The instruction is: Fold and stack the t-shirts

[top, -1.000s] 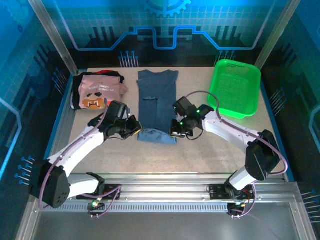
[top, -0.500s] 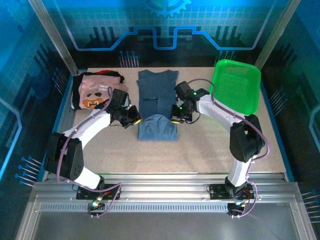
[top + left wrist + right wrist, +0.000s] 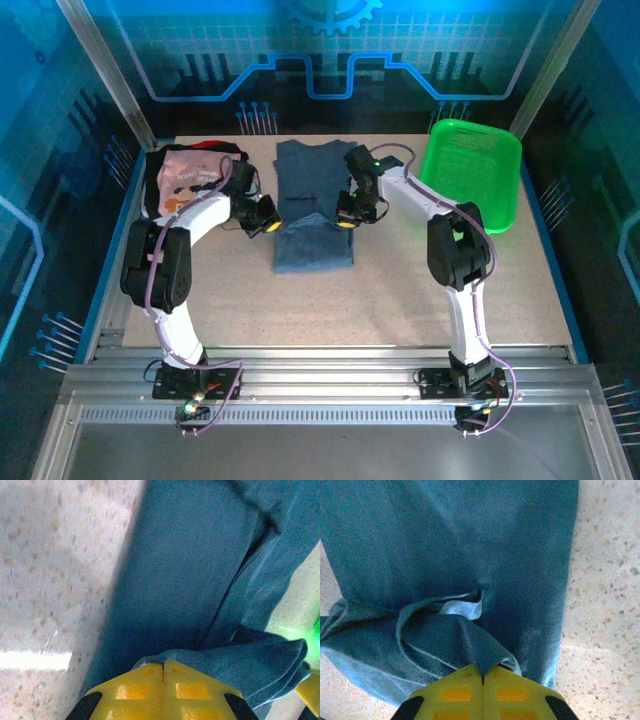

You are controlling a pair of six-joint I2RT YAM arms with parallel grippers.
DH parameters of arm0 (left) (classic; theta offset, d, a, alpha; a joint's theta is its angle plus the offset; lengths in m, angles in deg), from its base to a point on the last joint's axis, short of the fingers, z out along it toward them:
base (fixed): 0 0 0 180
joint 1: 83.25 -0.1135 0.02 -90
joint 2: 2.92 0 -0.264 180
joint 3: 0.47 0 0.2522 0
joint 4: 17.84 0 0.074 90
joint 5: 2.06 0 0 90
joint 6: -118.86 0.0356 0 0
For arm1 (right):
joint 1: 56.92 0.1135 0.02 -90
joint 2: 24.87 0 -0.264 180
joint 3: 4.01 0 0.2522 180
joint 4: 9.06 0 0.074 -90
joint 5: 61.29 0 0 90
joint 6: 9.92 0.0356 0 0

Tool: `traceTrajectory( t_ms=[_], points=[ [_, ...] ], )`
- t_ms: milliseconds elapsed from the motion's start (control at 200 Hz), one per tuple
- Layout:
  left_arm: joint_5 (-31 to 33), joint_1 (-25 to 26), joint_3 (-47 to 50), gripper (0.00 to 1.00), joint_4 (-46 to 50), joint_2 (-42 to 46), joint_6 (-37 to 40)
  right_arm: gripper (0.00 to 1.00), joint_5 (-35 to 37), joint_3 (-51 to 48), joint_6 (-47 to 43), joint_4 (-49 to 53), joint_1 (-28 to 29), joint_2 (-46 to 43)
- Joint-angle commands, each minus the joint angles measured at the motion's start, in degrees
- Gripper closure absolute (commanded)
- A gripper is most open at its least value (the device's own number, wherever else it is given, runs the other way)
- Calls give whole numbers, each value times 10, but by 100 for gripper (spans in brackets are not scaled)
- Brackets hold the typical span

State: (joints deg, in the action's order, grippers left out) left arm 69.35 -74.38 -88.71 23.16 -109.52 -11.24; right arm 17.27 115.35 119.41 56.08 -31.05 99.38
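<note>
A dark slate-blue t-shirt [image 3: 313, 215] lies lengthwise in the middle of the table, its near end doubled over the rest. My left gripper [image 3: 271, 217] is shut on the left corner of that folded-over hem [image 3: 200, 657]. My right gripper [image 3: 343, 218] is shut on the right corner of the blue shirt [image 3: 485, 655]. Both pinched corners hang a little above the lower layer of cloth [image 3: 445, 545]. A pale pink t-shirt [image 3: 190, 182] with a brown-orange pixel print lies folded at the back left, on a black shirt [image 3: 158, 165] whose edges show around it.
A bright green mesh basket [image 3: 470, 170] stands at the back right, just beyond my right arm. Speckled tabletop [image 3: 400, 300] stretches between the blue shirt and the arm bases. The metal frame posts and blue walls close in the back and the sides.
Both grippers have carried the blue shirt's near hem away from the arm bases, toward the collar end. The fold has grown and the shirt's visible length is shorter.
</note>
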Motion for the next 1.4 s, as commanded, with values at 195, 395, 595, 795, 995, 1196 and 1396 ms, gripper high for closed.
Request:
traceTrajectory(
  t_ms=[195,395,595,795,995,1196,1396],
  points=[
    [-53,-11,-106,100,8,-88,28,96,-3,86,-8,53,-19,69],
    [-72,-25,-118,100,-20,-130,8,87,-11,127,-4,47,-27,119],
    [-95,-44,-203,77,-1,-125,-15,47,-84,195,37,-54,-64,108],
    [-73,-61,-277,38,21,-13,-24,34,-73,292,-6,2,-88,21],
    [-97,-71,-172,32,31,141,-6,27,-84,85,-40,2,-76,-161],
    [-110,-71,111,18,-22,301,-17,19,-78,-224,-32,-68,-6,-328],
    [-127,-70,281,20,-93,323,-24,19,-101,-415,28,-218,44,-337]
  ],
)
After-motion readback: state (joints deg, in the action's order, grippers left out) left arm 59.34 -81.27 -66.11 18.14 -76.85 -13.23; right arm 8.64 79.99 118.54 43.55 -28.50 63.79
